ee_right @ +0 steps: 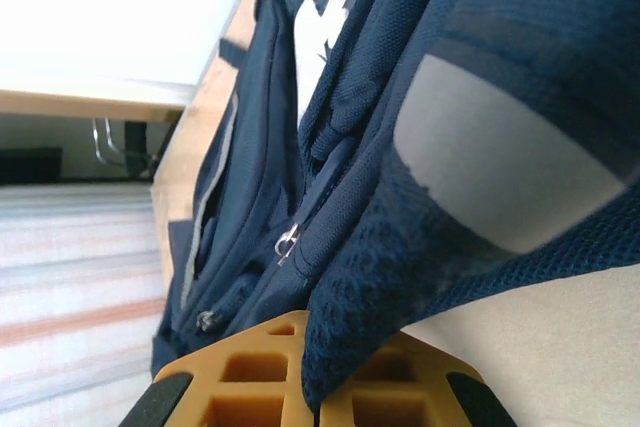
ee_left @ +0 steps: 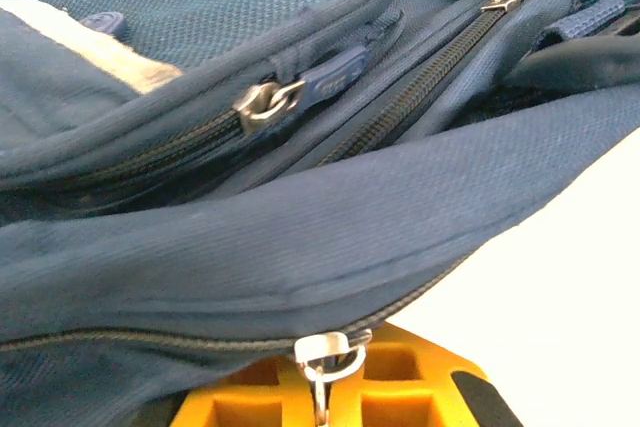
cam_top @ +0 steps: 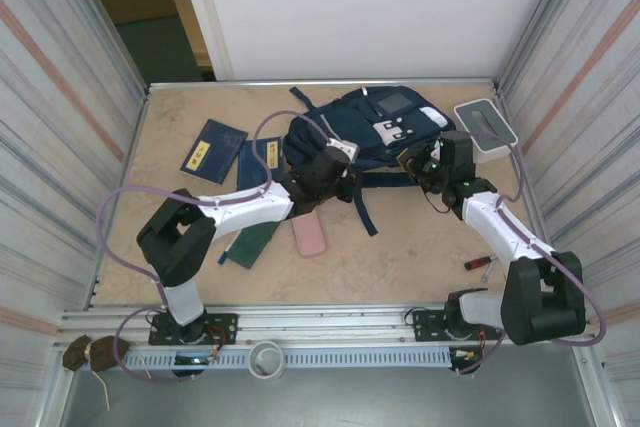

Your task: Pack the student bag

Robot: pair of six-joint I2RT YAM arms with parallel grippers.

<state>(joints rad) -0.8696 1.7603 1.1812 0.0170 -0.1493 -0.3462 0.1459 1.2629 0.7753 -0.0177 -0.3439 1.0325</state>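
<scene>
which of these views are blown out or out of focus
Top external: evenly lit, sharp, the student bag clear. Left wrist: zip pull crisp, area behind the bag at lower right blown to white. Right wrist: white wall at upper left overexposed, nearest fabric slightly soft.

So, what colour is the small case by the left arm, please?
Small case: pink, top external view.
</scene>
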